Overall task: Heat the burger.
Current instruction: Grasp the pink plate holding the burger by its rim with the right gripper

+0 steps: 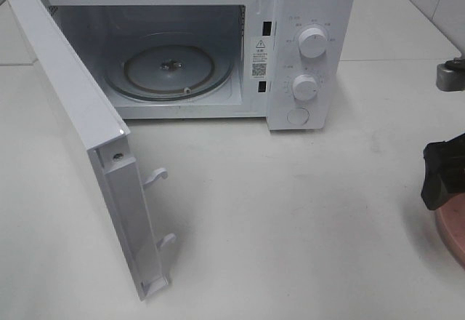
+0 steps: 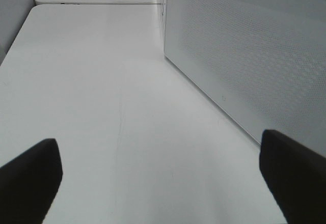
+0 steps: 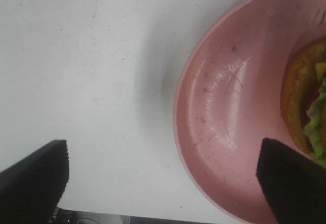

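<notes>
My right pincer [image 3: 160, 183] is wide open and empty, over the pink plate [image 3: 224, 112] at the lower right edge of the high view. The burger [image 3: 303, 107] lies on that plate beside one finger, not between the two. The right arm is nearer; my left pincer [image 2: 160, 175], also open and empty, is by the microwave [image 1: 182, 51].

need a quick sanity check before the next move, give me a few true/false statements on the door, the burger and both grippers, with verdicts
1. The microwave door stands open. True.
2. The burger lies on the turntable. False: the turntable is bare; the burger sits on the pink plate, outside the microwave.
3. The right gripper is shut on the burger. False: it is open and holds nothing, over the plate's edge.
4. The left gripper is open and empty. True.
</notes>
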You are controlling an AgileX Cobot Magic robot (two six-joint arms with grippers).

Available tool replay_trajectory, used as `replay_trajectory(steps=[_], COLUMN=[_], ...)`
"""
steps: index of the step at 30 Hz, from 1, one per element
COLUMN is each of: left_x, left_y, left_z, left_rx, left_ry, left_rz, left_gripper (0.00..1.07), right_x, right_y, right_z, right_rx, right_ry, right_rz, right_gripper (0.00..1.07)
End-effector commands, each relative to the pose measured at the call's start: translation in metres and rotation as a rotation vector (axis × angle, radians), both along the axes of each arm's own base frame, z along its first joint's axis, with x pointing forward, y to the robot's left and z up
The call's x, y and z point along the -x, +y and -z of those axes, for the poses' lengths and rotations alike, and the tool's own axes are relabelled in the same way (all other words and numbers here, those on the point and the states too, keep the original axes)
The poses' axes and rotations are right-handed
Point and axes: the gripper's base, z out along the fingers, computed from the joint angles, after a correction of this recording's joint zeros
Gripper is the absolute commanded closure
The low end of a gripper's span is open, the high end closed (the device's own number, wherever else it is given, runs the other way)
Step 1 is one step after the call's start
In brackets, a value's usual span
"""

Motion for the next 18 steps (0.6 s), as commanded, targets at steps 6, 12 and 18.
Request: replay_trajectory(steps=[6,12,18], left_x=[0.003,0.003,0.003], left_y=[-0.001,-0.001,-0.001], left_z=[0.0,0.0,0.0], left_rx=[0.01,0.01,0.01], left_ry=[-0.031,-0.031,-0.031], left_rz=[0.002,0.002,0.002], left_gripper=[0.03,0.03,0.03], right_x=[-0.003,-0.011,-0.019], right_y=[-0.004,-0.004,-0.003], right_z=[0.011,0.028,0.048], right_rx=[0.036,0.048,0.048], right_ry=[0.066,0.107,0.143], right_rz=[-0.021,-0.025,-0.028], right_gripper=[0.04,0.06,0.08])
